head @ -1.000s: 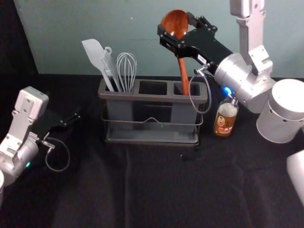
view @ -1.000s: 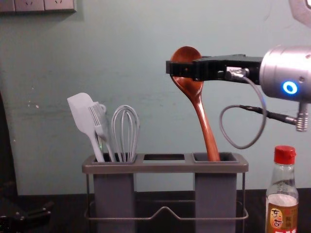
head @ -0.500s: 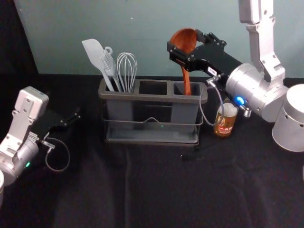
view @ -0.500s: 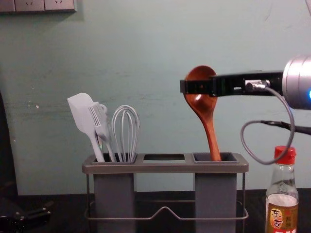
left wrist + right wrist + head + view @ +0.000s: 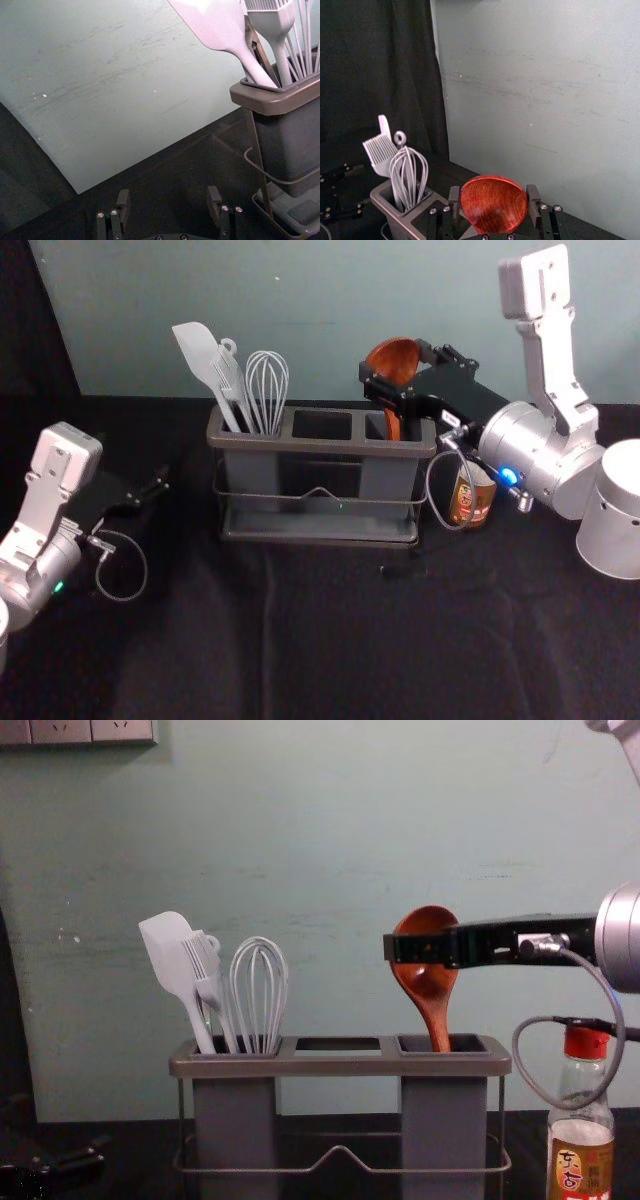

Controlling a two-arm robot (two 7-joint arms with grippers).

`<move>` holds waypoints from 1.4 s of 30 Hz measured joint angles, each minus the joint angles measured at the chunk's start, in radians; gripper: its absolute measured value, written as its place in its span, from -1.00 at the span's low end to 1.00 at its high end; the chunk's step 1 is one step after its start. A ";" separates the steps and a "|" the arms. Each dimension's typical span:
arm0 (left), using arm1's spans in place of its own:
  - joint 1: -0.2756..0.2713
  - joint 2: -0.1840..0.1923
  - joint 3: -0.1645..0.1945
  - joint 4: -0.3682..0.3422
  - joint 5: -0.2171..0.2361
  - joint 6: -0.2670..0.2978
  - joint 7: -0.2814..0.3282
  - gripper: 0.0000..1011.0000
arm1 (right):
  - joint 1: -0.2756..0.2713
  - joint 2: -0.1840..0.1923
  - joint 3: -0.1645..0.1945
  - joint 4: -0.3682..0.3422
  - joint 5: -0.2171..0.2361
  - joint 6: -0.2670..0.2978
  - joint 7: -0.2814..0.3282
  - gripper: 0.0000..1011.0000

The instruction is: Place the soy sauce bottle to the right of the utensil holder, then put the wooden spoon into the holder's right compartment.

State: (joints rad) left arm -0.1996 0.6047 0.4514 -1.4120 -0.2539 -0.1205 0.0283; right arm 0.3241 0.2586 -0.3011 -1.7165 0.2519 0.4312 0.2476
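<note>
Wooden: one spoon (image 5: 427, 982), bowl pinched in the right gripper (image 5: 396, 368), handle down in the holder's (image 5: 340, 1063) right compartment below. Lower, further right, one soy sauce bottle (image 5: 580, 1130), crossed by one cable (image 5: 518, 1055). Left of that grip, one whisk (image 5: 258, 1000), one brush (image 5: 209, 988), one spatula (image 5: 172, 955). Well left, left gripper (image 5: 148, 480) parked, spread.

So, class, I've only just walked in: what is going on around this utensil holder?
The robot's right tool is gripping the wooden spoon by its bowl, with the handle pointing down into the right compartment of the utensil holder. The soy sauce bottle stands to the holder's right. A spatula, a brush and a whisk share the left compartment. The left tool is parked open, off to the holder's left.
</note>
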 joint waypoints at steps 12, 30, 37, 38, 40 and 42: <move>0.000 0.000 0.000 0.000 0.000 0.000 0.000 0.99 | -0.007 -0.001 -0.010 0.024 0.002 0.002 -0.001 0.62; 0.000 0.000 0.000 0.000 0.000 0.000 0.000 0.99 | -0.001 -0.002 -0.017 0.045 0.002 0.004 0.000 0.61; 0.000 0.000 0.000 0.000 0.000 0.000 0.000 0.99 | -0.001 -0.002 -0.017 0.044 0.002 0.004 0.000 0.61; 0.000 0.000 0.000 0.000 0.000 0.000 0.000 0.99 | -0.001 -0.002 -0.017 0.044 0.002 0.004 0.000 0.61; 0.000 0.000 0.000 0.000 0.000 0.000 0.000 0.99 | -0.001 -0.002 -0.017 0.044 0.002 0.004 0.000 0.61; 0.000 0.000 0.000 0.000 0.000 0.000 0.000 0.99 | -0.001 -0.002 -0.017 0.044 0.002 0.004 0.000 0.66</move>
State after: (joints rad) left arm -0.1996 0.6047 0.4514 -1.4120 -0.2539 -0.1205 0.0283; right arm 0.3234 0.2567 -0.3179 -1.6725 0.2538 0.4353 0.2479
